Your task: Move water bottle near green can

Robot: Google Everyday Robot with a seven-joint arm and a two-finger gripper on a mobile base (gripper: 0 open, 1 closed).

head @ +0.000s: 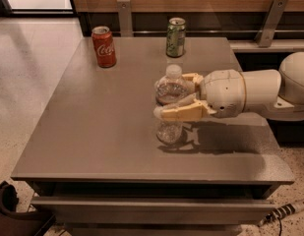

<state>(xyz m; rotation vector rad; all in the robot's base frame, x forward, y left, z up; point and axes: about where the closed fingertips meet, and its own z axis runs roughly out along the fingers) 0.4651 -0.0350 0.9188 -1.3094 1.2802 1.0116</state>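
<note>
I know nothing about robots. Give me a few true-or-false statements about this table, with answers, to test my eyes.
1. The bottle is upright. True.
2. The tool is over by the red can. False: it is at the bottle, near the middle of the table.
3. The green can lies on its side. False: it stands upright near the far edge.
4. The two cans stand apart. True.
5. The bottle has no cap. False: a white one is on.
</note>
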